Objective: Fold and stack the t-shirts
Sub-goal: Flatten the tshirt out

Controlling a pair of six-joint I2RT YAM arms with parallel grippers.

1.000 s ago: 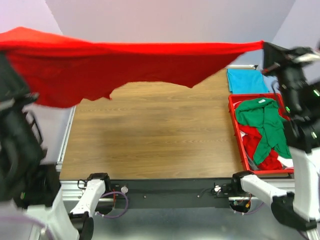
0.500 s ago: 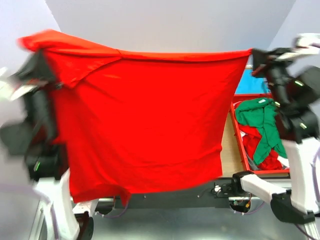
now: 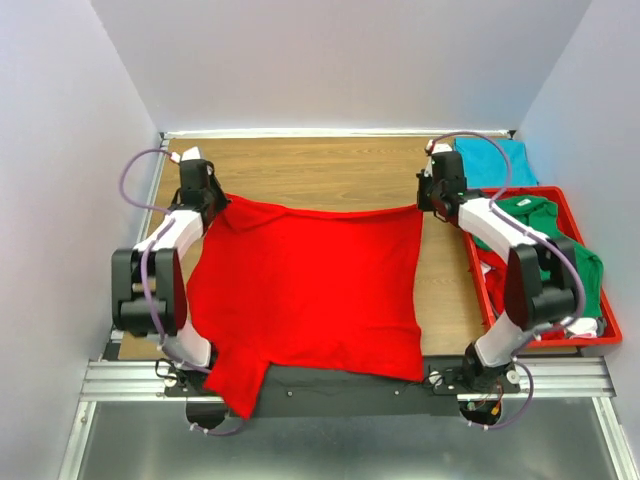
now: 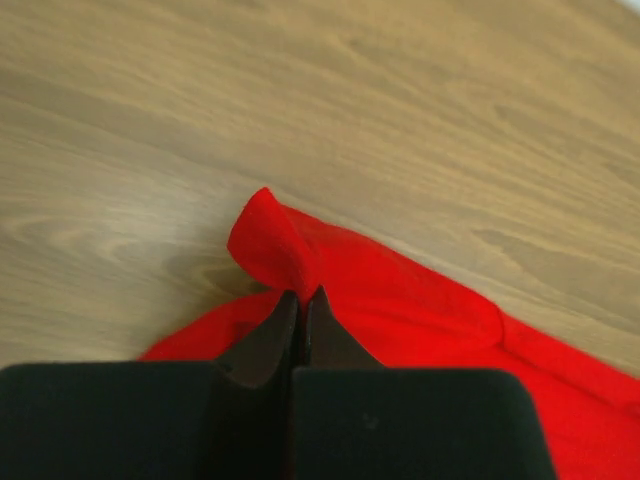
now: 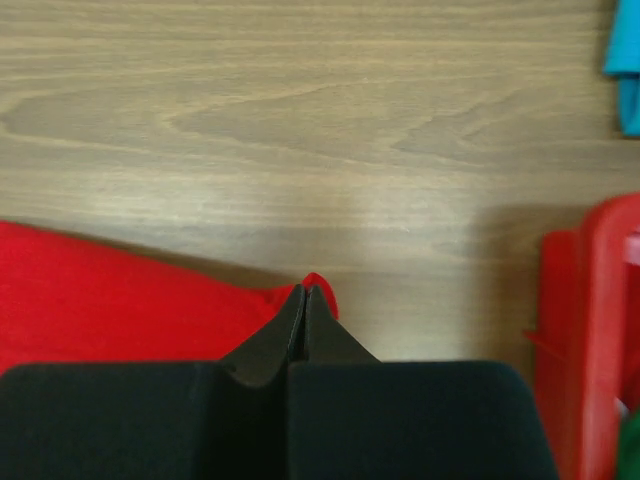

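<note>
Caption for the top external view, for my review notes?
Left gripper and right gripper pinch the far corners of the red t-shirt spread across the table.

Honestly, there's nothing to read here. I can't make out any lettering, brand or number in any view. The red t-shirt [image 3: 310, 290] just shows plain cloth. There's a small white scrap [image 3: 597, 326] at the near end of the red tray [image 5: 590, 300], but it's way too tiny to tell if anything's printed on it.
</note>
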